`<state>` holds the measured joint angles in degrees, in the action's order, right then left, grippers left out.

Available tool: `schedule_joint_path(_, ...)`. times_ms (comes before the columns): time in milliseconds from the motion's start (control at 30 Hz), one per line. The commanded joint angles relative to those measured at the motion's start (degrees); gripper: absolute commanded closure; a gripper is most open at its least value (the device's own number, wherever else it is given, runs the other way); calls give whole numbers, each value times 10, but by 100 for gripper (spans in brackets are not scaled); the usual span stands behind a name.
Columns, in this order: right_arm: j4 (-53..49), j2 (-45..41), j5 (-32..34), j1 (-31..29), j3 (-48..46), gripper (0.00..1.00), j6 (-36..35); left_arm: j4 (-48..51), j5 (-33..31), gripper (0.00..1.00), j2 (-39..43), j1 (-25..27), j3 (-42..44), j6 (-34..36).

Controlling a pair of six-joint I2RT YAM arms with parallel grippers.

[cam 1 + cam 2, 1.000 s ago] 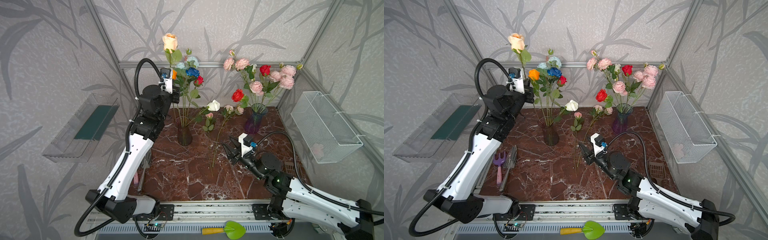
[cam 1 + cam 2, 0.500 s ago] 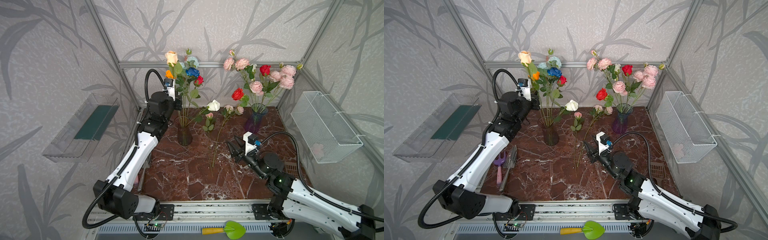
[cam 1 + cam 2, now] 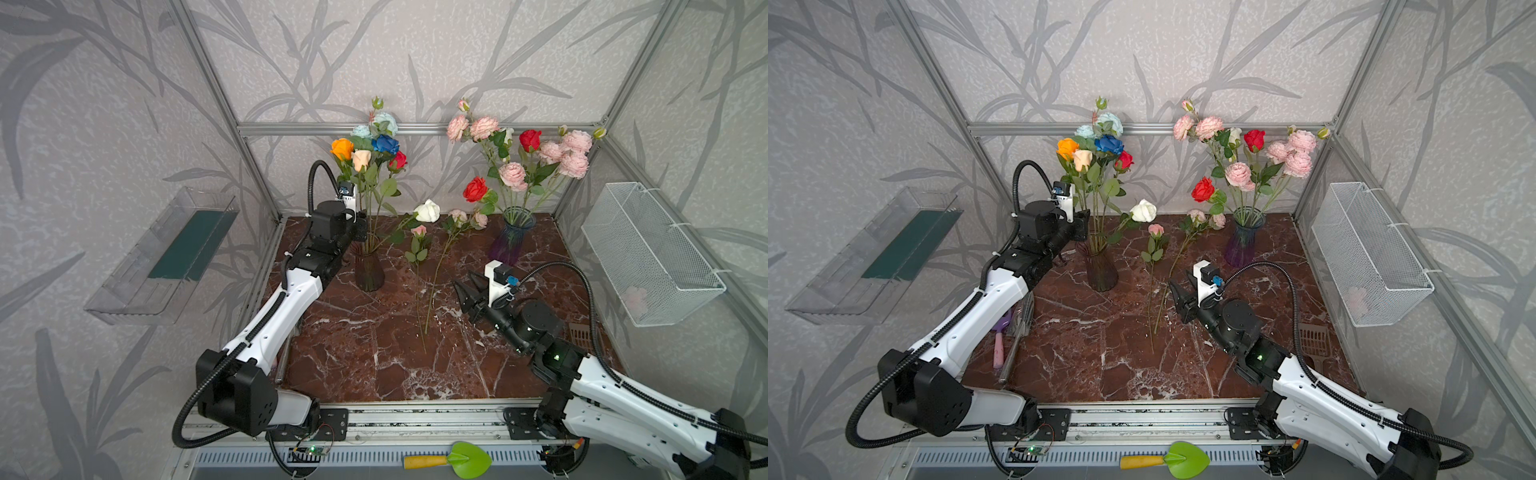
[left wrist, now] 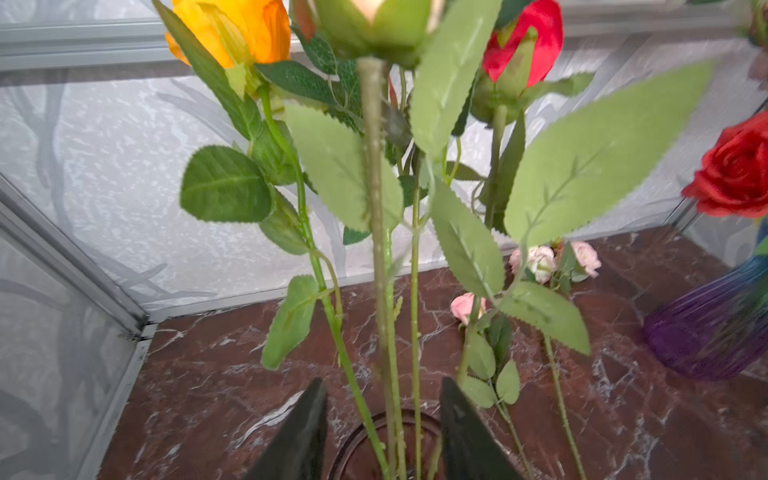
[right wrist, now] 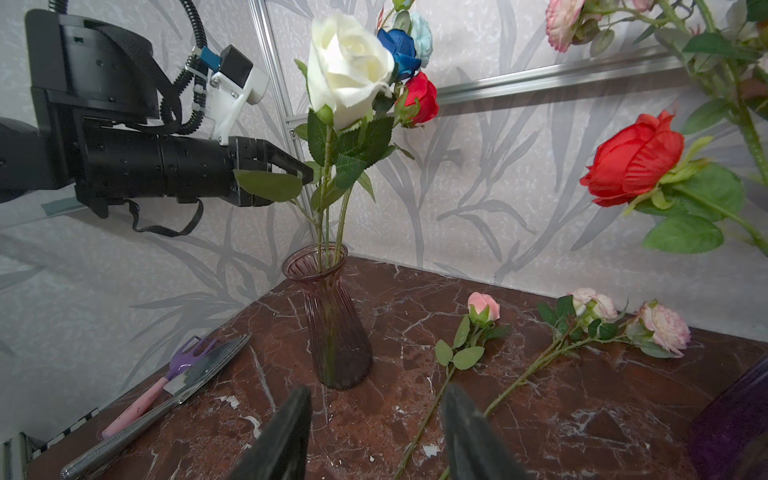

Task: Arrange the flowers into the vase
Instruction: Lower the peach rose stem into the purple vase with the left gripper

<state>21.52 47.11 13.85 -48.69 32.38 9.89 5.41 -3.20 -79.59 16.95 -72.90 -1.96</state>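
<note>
No legible text, label, brand, number or sign anywhere in any view.

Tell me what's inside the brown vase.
Green stems stand in the brown vase, topped by an orange rose, peach rose, blue rose, pale-blue roses, red rose and white rose. Dark ribbed glass blurs the stem ends.
</note>
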Motion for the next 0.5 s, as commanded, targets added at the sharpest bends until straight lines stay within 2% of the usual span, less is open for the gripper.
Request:
schedule_joint_path(0,0,-1,-5,4,5,48,9,37,-15,50,20,-3,-2,-19)
schedule_joint_path(300,-51,34,-3,18,36,48,20,14,13,49,148,-2,66,-90)
schedule_joint_path(400,-98,81,-6,37,60,48,48,-53,3,49,218,-2,133,-124)
schedule_joint_path(467,-129,122,-12,49,79,50,71,-138,-17,48,278,-2,209,-156)
